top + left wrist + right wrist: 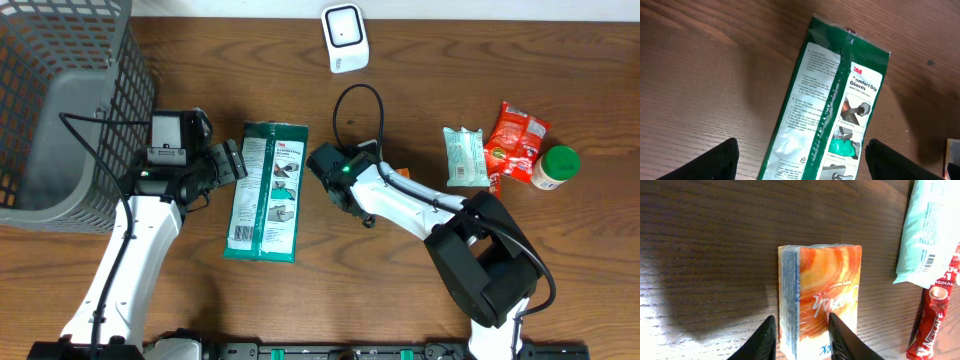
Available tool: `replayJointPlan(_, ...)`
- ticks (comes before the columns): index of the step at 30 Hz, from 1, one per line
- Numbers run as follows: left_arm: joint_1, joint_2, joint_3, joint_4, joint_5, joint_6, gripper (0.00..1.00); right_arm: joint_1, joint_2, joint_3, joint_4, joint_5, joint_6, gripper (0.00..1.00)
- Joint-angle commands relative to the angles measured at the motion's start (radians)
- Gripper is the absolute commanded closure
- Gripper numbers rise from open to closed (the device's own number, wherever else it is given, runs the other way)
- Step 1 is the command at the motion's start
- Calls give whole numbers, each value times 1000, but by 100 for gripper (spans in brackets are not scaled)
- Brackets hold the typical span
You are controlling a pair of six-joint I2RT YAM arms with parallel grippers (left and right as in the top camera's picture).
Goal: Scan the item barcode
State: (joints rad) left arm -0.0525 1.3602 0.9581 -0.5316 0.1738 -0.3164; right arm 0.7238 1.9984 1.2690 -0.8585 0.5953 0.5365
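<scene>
my right pincer (802, 340) is over the orange tissue pack (820, 295) mid-counter, just right of the green gloves pack (266, 190). from overhead the pincer hides the tissue pack. one finger sits by a long side, the other over its face, but i cannot tell whether they press it. my left pincer (802, 162) is spread wide at the gloves pack's left edge. the white scanner (345, 38) stands on the counter (420, 60) at the far edge, well apart.

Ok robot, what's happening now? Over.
Left gripper open by gloves. Right gripper over orange pack, grip unclear. Pack lying on table, nothing on it. Scanner at far edge.
</scene>
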Motion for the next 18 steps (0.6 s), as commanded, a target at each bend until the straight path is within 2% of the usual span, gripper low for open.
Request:
replayJointPlan(1, 1, 7, -5, -3, -2, 8, 18, 3, 16, 10, 3, 32, 17, 73)
replayJointPlan(4, 1, 7, -5, -3, -3, 8, 18, 3, 16, -3, 14, 33, 16, 76)
replayJointPlan(18, 1, 7, -5, -3, -2, 9, 18, 3, 16, -43, 51, 36, 16, 77)
